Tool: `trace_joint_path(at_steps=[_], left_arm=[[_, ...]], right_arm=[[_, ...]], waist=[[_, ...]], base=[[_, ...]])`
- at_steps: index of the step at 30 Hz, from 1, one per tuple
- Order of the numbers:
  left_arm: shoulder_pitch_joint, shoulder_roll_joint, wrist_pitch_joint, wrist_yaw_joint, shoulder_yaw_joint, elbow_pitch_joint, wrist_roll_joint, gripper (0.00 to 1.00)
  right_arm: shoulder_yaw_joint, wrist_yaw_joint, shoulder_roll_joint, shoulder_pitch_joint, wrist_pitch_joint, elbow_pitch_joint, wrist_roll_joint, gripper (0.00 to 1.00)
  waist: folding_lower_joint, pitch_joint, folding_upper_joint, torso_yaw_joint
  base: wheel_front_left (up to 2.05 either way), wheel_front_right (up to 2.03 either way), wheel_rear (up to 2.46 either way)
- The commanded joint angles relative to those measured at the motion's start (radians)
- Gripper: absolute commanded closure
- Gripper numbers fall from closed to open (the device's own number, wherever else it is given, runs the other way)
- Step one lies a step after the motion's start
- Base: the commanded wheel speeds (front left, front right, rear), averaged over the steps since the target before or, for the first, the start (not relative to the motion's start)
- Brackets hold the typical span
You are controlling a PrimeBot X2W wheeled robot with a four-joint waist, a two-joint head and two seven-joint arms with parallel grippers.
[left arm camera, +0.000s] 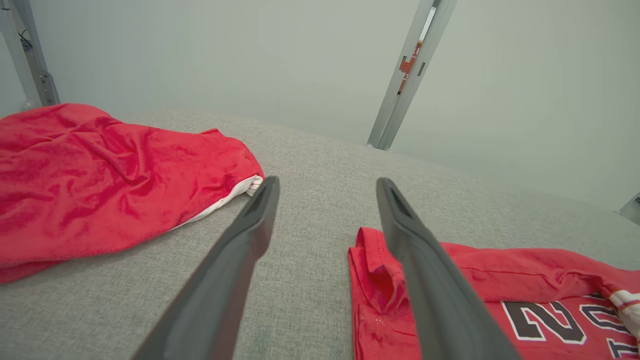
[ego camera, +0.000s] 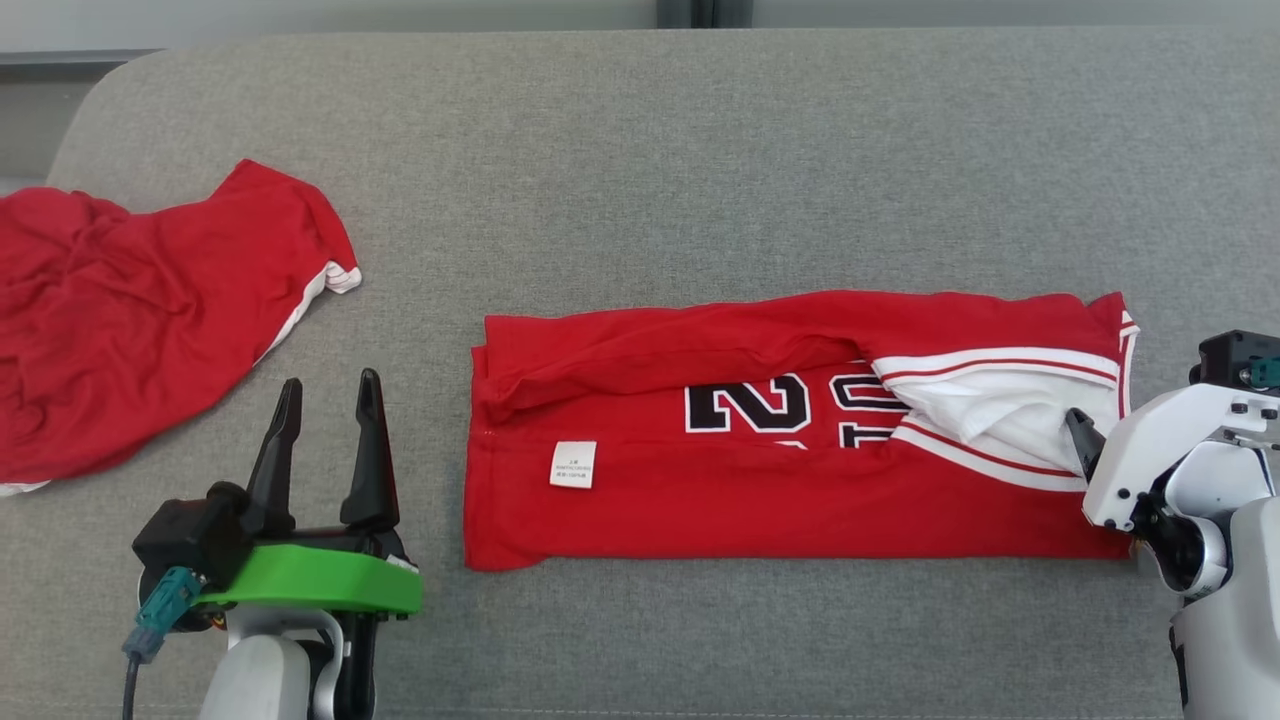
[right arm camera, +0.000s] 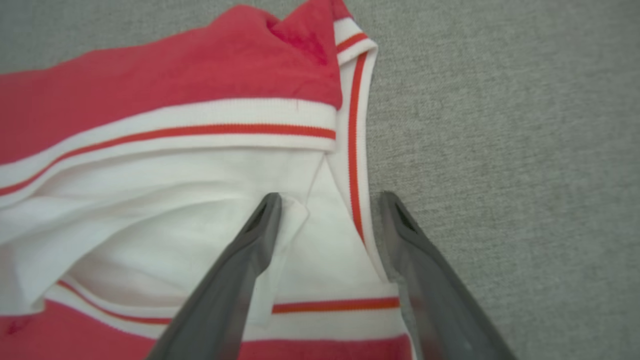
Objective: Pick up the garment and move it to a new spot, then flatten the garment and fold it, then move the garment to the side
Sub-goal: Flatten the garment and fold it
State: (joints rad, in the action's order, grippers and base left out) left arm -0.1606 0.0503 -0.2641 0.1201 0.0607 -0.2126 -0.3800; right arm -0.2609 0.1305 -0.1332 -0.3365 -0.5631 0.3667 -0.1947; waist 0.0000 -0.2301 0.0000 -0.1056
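The garment (ego camera: 760, 500) is a red jersey with black numbers and white-and-red trim, lying folded into a long band across the grey cushion. In the head view my left gripper (ego camera: 330, 382) stands open at the lower left, a hand's width left of the jersey's left end. The left wrist view shows that gripper (left arm camera: 328, 182) open over bare cushion, with the jersey's folded end (left arm camera: 500, 285) beside its right finger. My right gripper (ego camera: 1085, 440) is at the jersey's right end. It is open (right arm camera: 330, 197), its fingers straddling the striped trim (right arm camera: 352, 150), the left one over white lining.
A second red cloth (ego camera: 130, 320) lies crumpled at the cushion's far left, also seen as a red cloth (left arm camera: 100, 175) in the left wrist view. Grey cushion (ego camera: 700, 180) stretches behind the jersey. A metal post (left arm camera: 405, 85) rises beyond the back edge.
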Motion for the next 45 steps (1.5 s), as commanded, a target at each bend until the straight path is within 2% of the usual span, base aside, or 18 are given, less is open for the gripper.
trace_joint_path(at_steps=[1,6,7,8,9,11,16,24,27,30,35,39,45], left_arm=[[0.013,0.001,0.000,0.002,0.000,-0.003,-0.010,0.00],[0.007,0.001,0.000,0.002,0.020,-0.009,-0.025,0.00],[0.007,0.001,0.000,0.001,0.022,-0.009,-0.027,0.00],[0.007,0.001,0.000,-0.001,0.025,-0.009,-0.028,0.00],[0.008,0.001,0.000,-0.003,0.025,-0.009,-0.028,0.00],[0.013,0.001,0.000,-0.007,0.022,-0.010,-0.026,0.00],[0.016,0.001,0.000,-0.011,0.012,-0.012,-0.016,0.00],[-0.002,0.001,0.000,-0.010,0.022,-0.012,-0.030,0.00],[-0.006,0.001,0.000,-0.009,0.030,-0.016,-0.032,0.00],[-0.008,0.001,0.000,-0.008,0.037,-0.022,-0.036,0.00],[-0.007,0.001,0.000,-0.008,0.042,-0.029,-0.040,0.00],[-0.009,0.001,0.000,-0.014,0.046,-0.027,-0.044,0.00],[-0.019,0.001,0.000,-0.014,0.061,-0.028,-0.057,0.00]], right_arm=[[-0.006,0.000,0.008,-0.012,-0.002,0.021,0.004,0.00],[-0.016,0.000,0.031,-0.002,-0.029,0.086,0.029,0.00],[-0.017,0.001,0.034,-0.001,-0.029,0.092,0.026,0.27],[-0.016,0.001,0.041,0.000,-0.023,0.095,0.018,0.95],[-0.015,0.001,0.048,0.001,-0.020,0.094,0.003,1.00],[-0.008,0.003,0.053,0.001,-0.011,0.084,-0.005,1.00],[-0.050,-0.001,-0.006,-0.012,0.035,0.025,0.042,1.00],[-0.166,-0.001,-0.102,-0.018,0.033,-0.074,0.133,1.00],[-0.209,0.000,-0.112,-0.011,0.007,-0.130,0.179,1.00],[-0.208,0.000,-0.107,0.012,-0.026,-0.190,0.199,1.00],[-0.104,0.000,-0.059,0.067,-0.098,-0.315,0.163,1.00],[0.051,0.000,-0.036,0.102,-0.140,-0.407,0.118,1.00],[0.281,0.000,-0.034,0.116,-0.161,-0.463,0.073,1.00]], waist=[[0.0000,-0.008,0.0000,-0.013],[0.0000,-0.010,0.0000,-0.032],[0.0000,-0.010,0.0000,-0.034],[0.0000,-0.010,0.0000,-0.035],[0.0000,-0.009,0.0000,-0.035],[0.0000,-0.009,0.0000,-0.030],[0.0000,-0.007,0.0000,-0.004],[0.0000,-0.002,0.0000,0.030],[0.0000,0.000,0.0000,0.032],[0.0000,0.005,0.0000,0.030],[0.0000,0.012,0.0000,0.023],[0.0000,0.016,0.0000,0.012],[0.0000,0.019,0.0000,-0.014]], base=[[0.00,0.00,0.00],[0.00,0.00,0.00],[0.00,0.00,0.00],[0.00,0.00,0.00],[0.00,0.00,0.00],[0.00,0.00,0.00],[0.00,0.00,0.00],[0.00,0.00,0.00],[0.00,0.00,0.00],[0.00,0.00,0.00],[0.00,0.00,0.00],[0.00,0.00,0.00],[0.00,0.00,0.00]])
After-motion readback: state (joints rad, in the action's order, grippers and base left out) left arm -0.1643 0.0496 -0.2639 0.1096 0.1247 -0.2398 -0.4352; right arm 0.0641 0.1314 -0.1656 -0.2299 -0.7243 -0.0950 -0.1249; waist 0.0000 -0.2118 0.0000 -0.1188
